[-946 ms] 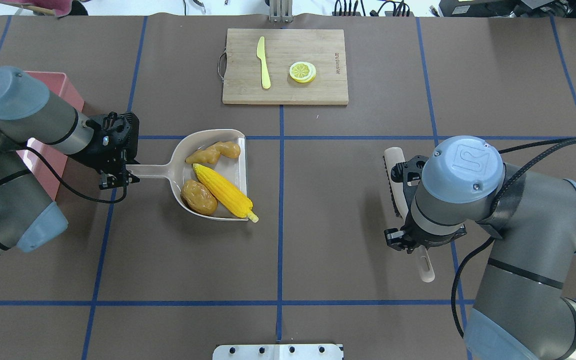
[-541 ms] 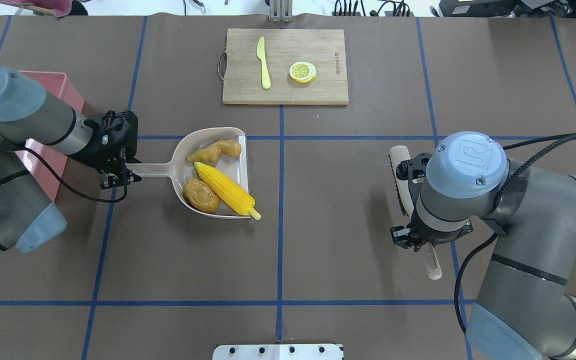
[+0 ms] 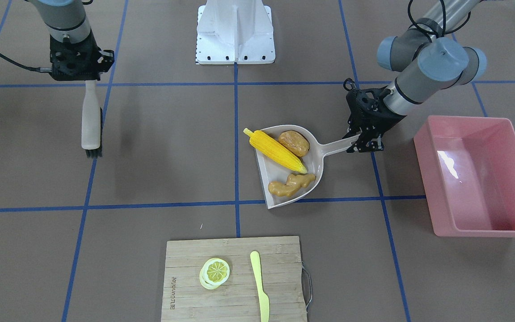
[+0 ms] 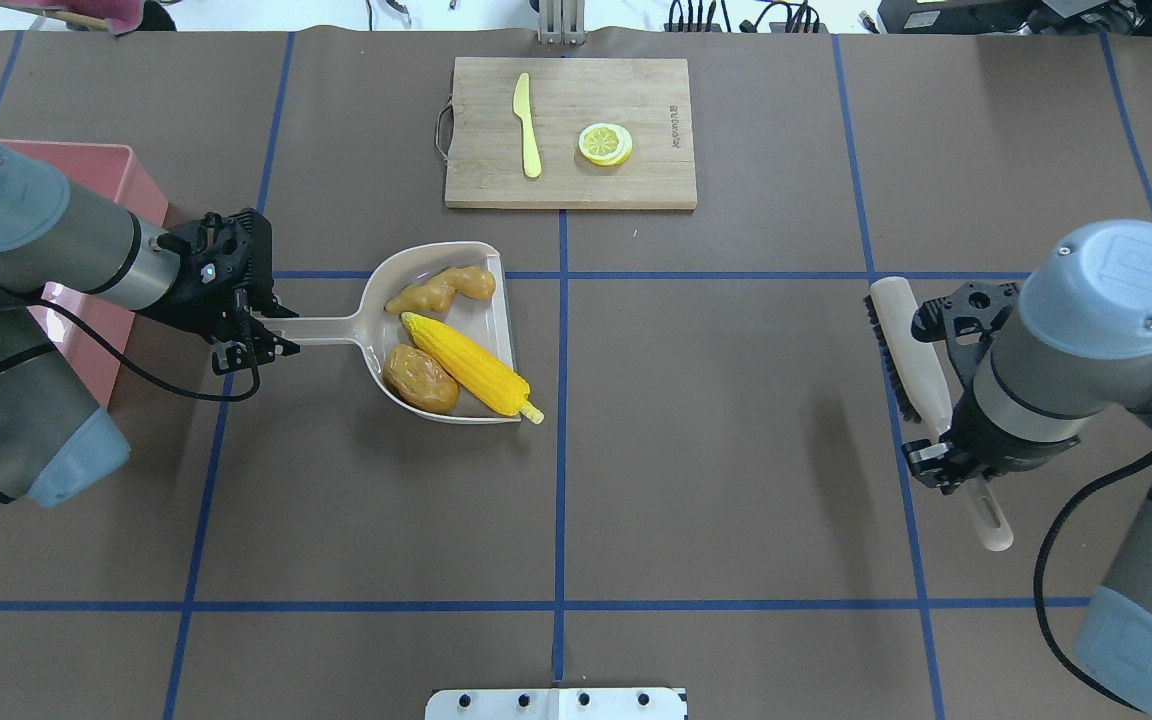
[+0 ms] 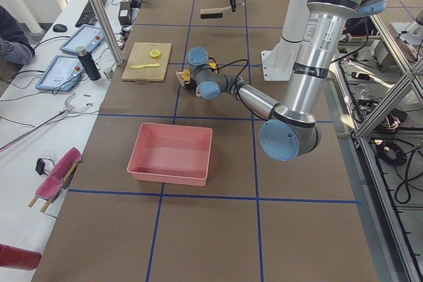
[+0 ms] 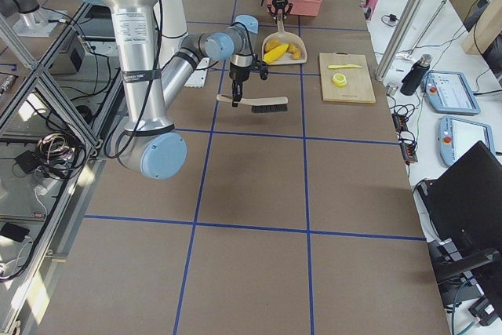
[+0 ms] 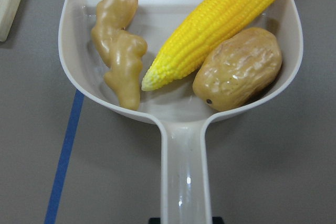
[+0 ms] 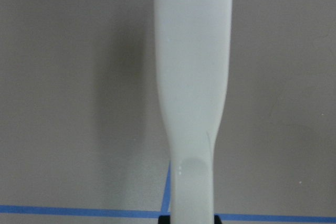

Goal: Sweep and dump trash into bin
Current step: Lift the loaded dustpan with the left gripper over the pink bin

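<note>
Left arm (image 4: 66, 235), reaching in low with wrist pointing down, left gripper (image 4: 258, 340) clamped on the handle of the dustpan (image 4: 321, 328); right arm (image 4: 1046, 370), elbow bent, wrist pointing down, right gripper (image 4: 944, 450) closed around the handle of the brush (image 4: 911, 350).

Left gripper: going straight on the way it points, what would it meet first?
The left gripper points down at the handle of the beige plastic dustpan it holds; beyond that handle, the table top comes first.
</note>
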Controlling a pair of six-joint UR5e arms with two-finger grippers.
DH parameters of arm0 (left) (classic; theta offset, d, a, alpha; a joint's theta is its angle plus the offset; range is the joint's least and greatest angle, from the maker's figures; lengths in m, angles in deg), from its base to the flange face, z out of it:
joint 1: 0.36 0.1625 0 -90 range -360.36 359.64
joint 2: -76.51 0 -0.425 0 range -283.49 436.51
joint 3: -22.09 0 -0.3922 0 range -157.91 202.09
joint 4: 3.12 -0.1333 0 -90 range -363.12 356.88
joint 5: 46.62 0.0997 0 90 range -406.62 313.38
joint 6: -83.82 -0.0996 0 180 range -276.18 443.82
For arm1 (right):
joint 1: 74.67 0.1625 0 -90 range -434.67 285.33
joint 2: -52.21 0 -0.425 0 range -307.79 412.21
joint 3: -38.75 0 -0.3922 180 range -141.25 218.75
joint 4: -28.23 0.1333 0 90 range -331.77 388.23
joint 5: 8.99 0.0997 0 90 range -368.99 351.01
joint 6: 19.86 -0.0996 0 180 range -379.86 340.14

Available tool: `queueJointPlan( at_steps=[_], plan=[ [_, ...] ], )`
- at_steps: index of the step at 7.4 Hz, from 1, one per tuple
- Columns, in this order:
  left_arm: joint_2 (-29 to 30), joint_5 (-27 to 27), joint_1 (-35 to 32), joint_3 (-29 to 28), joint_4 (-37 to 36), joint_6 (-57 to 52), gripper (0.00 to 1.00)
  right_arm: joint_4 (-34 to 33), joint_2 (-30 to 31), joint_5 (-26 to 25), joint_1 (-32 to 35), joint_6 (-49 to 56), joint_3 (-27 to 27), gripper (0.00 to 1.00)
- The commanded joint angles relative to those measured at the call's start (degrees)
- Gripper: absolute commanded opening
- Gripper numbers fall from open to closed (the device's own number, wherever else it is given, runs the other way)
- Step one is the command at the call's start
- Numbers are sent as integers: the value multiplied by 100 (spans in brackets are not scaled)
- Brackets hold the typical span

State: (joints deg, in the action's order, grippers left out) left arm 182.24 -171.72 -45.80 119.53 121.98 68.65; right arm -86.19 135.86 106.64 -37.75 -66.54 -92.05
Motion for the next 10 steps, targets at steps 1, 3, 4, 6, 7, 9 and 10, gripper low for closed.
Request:
queueJointPlan(
  at_steps=[1, 3, 4, 6, 7, 9, 10],
  plan=[
    [0, -6, 9, -6, 338, 304, 0, 1178, 729, 47, 307, 220, 254, 0],
    [0, -6, 0, -6, 706, 645, 0, 2234, 1186, 494, 692, 255, 799, 0],
    [0, -6, -9, -6, 1083, 935, 0, 2570, 1250, 618, 720, 220, 984, 0],
    [0, -15, -445, 37, 1192, 1008, 0, 2949, 1242, 636, 729, 98, 1363, 0],
    [-18, -23, -770, 73, 1183, 1025, 0, 3099, 1233, 636, 721, 36, 1460, 0],
    [-376, -363, -1499, 134, 1166, 1008, 0, 3293, 1102, 741, 712, -60, 1697, 0],
    [-605, -740, -1894, 126, 1140, 965, 0, 3294, 1014, 768, 712, -70, 1759, 0]
  ],
)
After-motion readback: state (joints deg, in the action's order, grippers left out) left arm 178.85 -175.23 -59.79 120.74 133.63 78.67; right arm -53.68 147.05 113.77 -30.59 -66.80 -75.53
